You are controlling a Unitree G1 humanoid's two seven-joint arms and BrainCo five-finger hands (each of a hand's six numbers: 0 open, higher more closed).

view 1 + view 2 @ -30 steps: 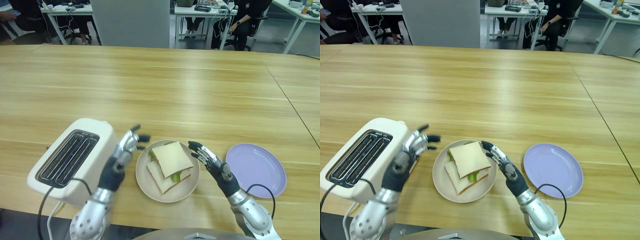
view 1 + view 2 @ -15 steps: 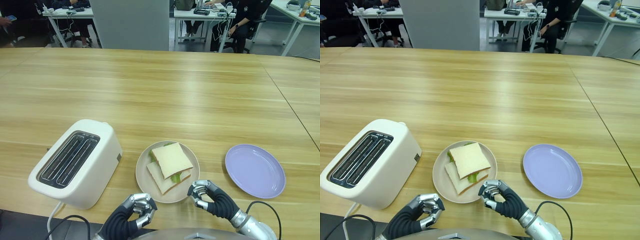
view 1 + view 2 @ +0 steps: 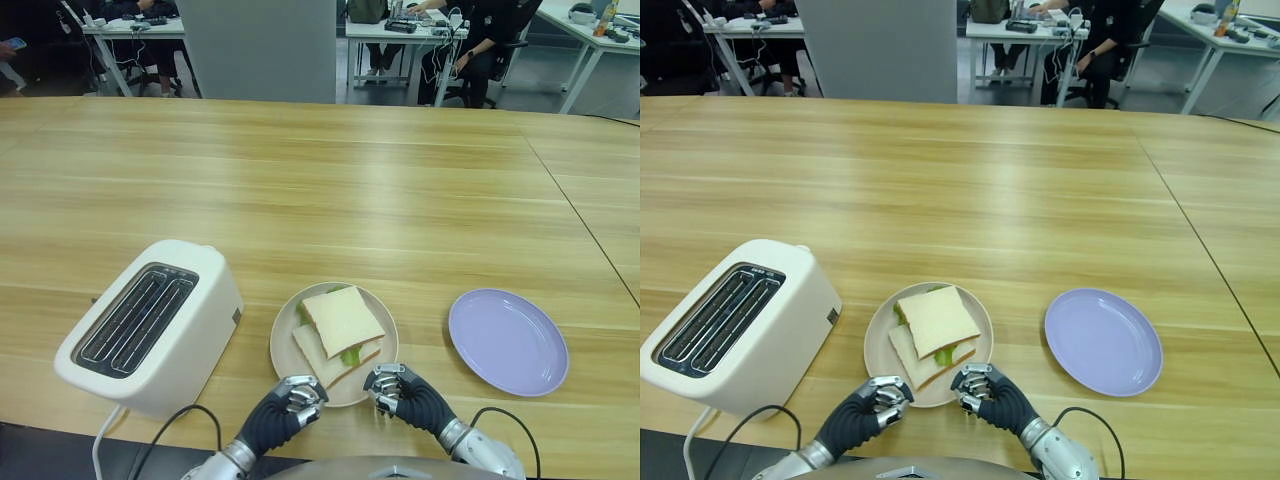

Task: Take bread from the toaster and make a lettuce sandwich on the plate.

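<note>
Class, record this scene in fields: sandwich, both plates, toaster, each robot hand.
sandwich: two bread slices, lettuce between, on the beige plate
beige plate: between toaster and purple plate
purple plate: right of beige plate, apart from it
toaster: left of beige plate
left hand: curled, holding nothing, at beige plate's near rim
right hand: curled, holding nothing, at the same rim
</note>
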